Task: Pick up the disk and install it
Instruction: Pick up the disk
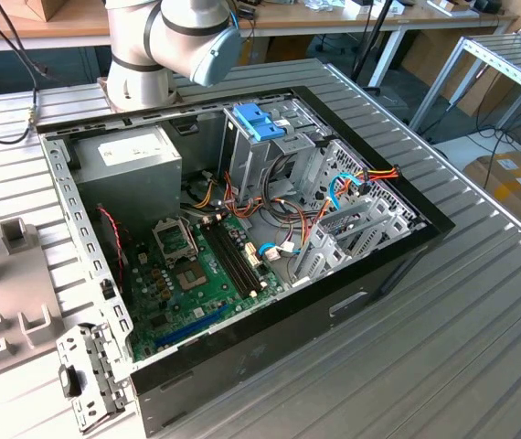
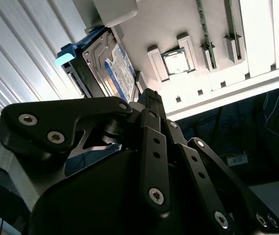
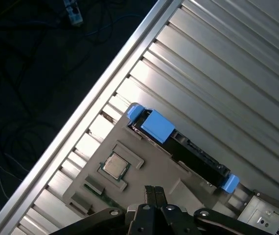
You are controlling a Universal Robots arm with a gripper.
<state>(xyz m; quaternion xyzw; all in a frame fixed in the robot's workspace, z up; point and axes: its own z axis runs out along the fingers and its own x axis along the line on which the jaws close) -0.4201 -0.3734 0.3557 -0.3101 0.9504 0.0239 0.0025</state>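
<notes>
The hand (image 3: 154, 191) hangs over a grey holder (image 3: 129, 147) that lies on the ribbed metal bench (image 3: 227, 73). Its black fingers look pressed together at the tips, with nothing between them. They are seen from behind, so this is a best guess.

The disk (image 3: 198, 156) stands on its edge in the holder, along the holder's side. It has a dark body and a blue rail at each end. In the second wrist view its white and blue label (image 2: 117, 73) shows, with the hand (image 2: 149, 95) near it but not touching it. A small square chip (image 3: 116, 166) sits in a pocket of the holder, just beside the disk.

In the exterior view, an open computer case (image 1: 379, 265) lies on the bench. Inside it are a grey power box (image 1: 128, 165), a green board (image 1: 187, 293) and many coloured wires. A light blue latch (image 1: 259, 121) sits on top of the metal cage at the back of the case. The base of the arm (image 1: 174, 37) stands behind the case.
</notes>
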